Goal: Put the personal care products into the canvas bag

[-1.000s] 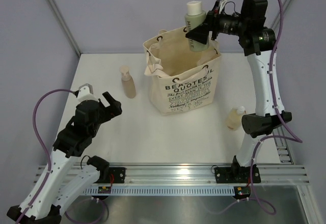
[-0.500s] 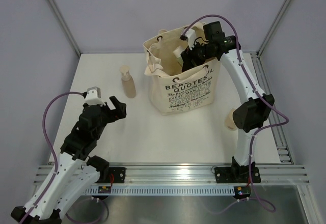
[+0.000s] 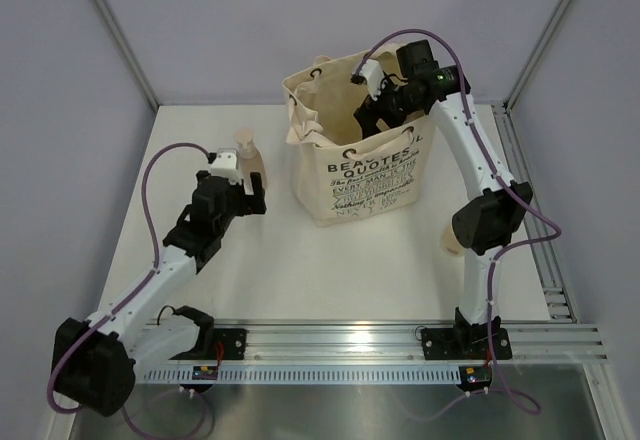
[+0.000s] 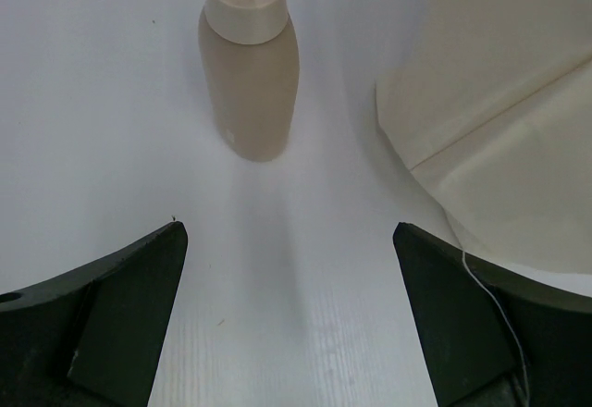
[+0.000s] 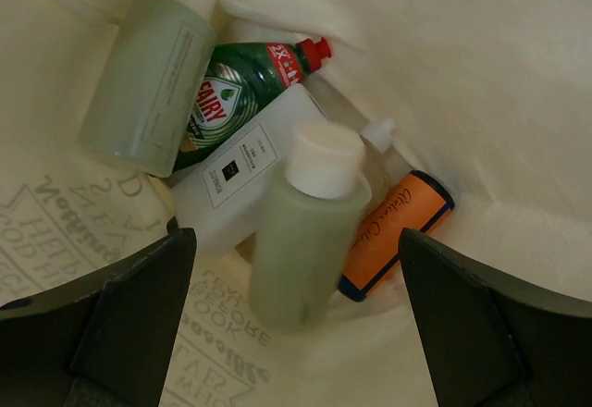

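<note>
The canvas bag (image 3: 372, 175) stands upright at the table's back centre. My right gripper (image 3: 378, 110) is down inside its mouth, and in the right wrist view it (image 5: 296, 237) is open. A sage-green bottle (image 5: 307, 240) is blurred between the wide-apart fingers and touches neither. Under it lie another sage-green tube (image 5: 148, 74), a green bottle with a red cap (image 5: 242, 81), a white bottle (image 5: 231, 180) and an orange one (image 5: 393, 227). The beige pump bottle (image 3: 250, 163) stands left of the bag. My left gripper (image 3: 250, 196) is open just short of it (image 4: 248, 65).
A small cream bottle (image 3: 456, 236) stands on the table at the right, partly behind the right arm. The bag's side (image 4: 499, 102) is close to the right of my left gripper. Enclosure posts stand at the back corners.
My right arm lowered the sage-green bottle from above the bag into its mouth and let it go. My left arm reached forward towards the beige pump bottle.
</note>
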Action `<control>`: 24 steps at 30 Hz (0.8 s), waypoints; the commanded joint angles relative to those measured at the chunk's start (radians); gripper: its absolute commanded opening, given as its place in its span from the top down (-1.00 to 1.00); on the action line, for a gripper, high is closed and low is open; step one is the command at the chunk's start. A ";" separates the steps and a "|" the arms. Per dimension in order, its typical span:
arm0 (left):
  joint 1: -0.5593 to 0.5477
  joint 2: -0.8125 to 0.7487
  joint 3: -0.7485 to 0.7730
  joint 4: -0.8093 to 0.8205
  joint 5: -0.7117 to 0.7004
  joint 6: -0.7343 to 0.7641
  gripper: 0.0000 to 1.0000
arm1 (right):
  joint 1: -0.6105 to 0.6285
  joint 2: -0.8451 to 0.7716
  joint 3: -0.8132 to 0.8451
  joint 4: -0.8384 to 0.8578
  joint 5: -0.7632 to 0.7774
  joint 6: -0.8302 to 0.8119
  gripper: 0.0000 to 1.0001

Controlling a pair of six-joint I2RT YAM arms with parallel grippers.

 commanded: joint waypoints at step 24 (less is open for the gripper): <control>0.150 0.687 0.317 0.426 0.008 -0.150 -0.94 | -0.165 -0.341 -0.039 0.144 -0.411 0.276 -0.99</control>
